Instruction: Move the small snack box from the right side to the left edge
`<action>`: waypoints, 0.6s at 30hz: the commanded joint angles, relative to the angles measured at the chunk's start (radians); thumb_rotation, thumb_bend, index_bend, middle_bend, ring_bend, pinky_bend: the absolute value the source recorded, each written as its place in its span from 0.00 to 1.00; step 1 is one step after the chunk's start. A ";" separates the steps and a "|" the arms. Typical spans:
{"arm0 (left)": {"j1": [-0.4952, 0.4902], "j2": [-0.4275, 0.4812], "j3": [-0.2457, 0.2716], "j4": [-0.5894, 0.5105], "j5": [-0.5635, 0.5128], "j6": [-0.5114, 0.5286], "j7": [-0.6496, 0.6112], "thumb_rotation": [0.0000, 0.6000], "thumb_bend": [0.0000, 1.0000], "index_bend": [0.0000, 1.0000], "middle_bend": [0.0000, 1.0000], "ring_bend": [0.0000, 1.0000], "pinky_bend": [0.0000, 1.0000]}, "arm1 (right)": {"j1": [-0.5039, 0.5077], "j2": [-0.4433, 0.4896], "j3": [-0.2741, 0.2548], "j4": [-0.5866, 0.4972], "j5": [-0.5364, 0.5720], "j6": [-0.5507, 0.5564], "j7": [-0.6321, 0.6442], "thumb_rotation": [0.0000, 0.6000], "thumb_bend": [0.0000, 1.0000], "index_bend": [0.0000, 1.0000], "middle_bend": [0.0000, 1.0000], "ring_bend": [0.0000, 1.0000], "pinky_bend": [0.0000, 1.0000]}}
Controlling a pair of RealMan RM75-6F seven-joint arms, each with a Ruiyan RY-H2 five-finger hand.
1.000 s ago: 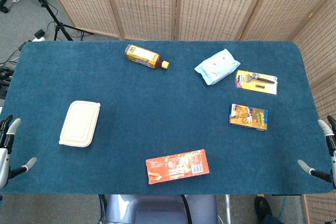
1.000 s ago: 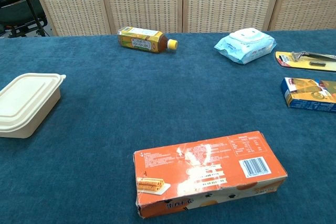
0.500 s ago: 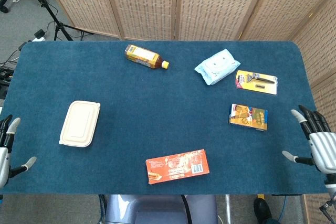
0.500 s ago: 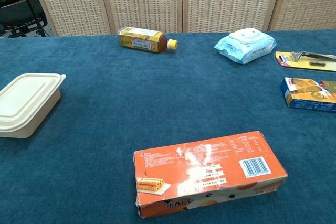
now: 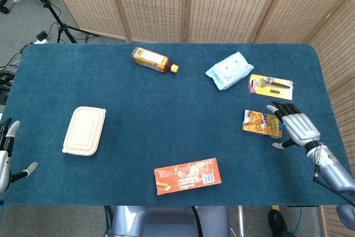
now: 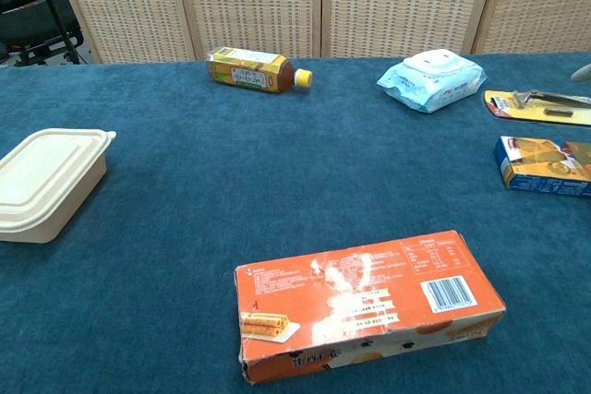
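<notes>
My right hand [image 5: 297, 127] spread wide, empty, just right of the snack box [image 5: 262, 123], left hand [image 5: 6, 156] open at the table's [image 5: 166, 115] near-left edge

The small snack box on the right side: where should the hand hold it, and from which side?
Probably across its two long edges, from above. The small snack box lies flat with bare cloth along both long sides, and the right hand hovers open at its right end.
</notes>
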 commanded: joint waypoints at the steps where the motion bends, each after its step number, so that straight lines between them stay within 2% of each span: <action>1: -0.002 0.001 -0.001 -0.002 -0.004 -0.002 0.003 1.00 0.00 0.00 0.00 0.00 0.00 | 0.036 -0.066 -0.006 0.077 0.043 -0.056 -0.032 1.00 0.00 0.00 0.00 0.00 0.00; 7: -0.003 -0.003 0.001 -0.003 -0.005 -0.004 0.012 1.00 0.00 0.00 0.00 0.00 0.00 | 0.067 -0.165 -0.013 0.197 0.101 -0.110 -0.082 1.00 0.00 0.00 0.00 0.00 0.00; 13: -0.004 -0.002 0.000 -0.005 -0.010 -0.005 0.009 1.00 0.00 0.00 0.00 0.00 0.00 | 0.080 -0.252 -0.013 0.301 0.134 -0.109 -0.117 1.00 0.00 0.00 0.00 0.00 0.00; 15: -0.004 -0.001 -0.001 -0.005 -0.012 -0.004 0.008 1.00 0.00 0.00 0.00 0.00 0.00 | 0.080 -0.283 -0.012 0.344 0.127 -0.078 -0.133 1.00 0.00 0.01 0.07 0.05 0.05; 17: -0.006 -0.002 -0.001 -0.005 -0.014 -0.006 0.011 1.00 0.00 0.00 0.00 0.00 0.00 | 0.080 -0.317 -0.015 0.389 0.118 -0.053 -0.144 1.00 0.00 0.11 0.23 0.20 0.20; 18: -0.006 -0.002 -0.001 -0.005 -0.015 -0.008 0.012 1.00 0.00 0.00 0.00 0.00 0.00 | 0.081 -0.328 -0.018 0.404 0.114 -0.050 -0.145 1.00 0.00 0.16 0.28 0.25 0.24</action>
